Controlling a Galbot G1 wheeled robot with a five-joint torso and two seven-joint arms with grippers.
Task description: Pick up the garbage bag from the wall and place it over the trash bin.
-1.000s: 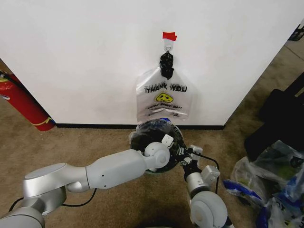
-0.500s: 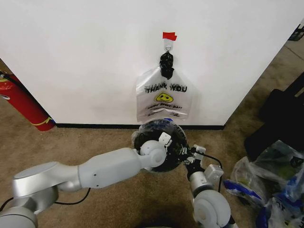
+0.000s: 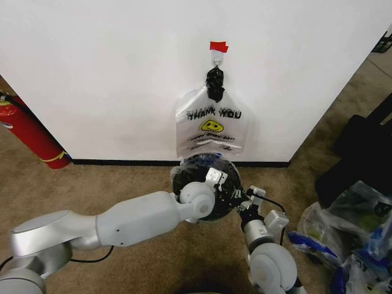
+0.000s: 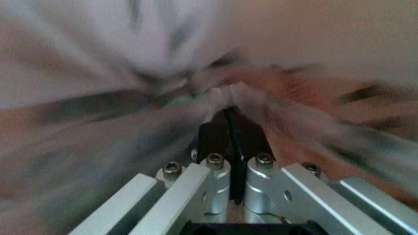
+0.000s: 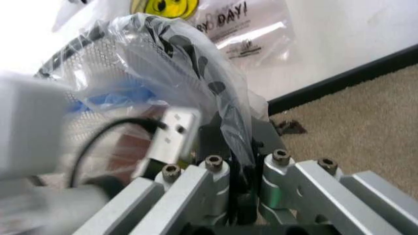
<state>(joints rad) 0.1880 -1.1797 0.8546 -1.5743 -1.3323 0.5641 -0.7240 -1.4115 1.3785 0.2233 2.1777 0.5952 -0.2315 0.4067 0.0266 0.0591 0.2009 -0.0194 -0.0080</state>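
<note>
Right hand pinches the thin translucent plastic garbage bag at the black mesh bin rim; left hand is down inside the bin. Film likely limp, slippery, tear-prone; grip its edge.

Tan carpet floor — trash bin, stuffed clear bags on it.
</note>
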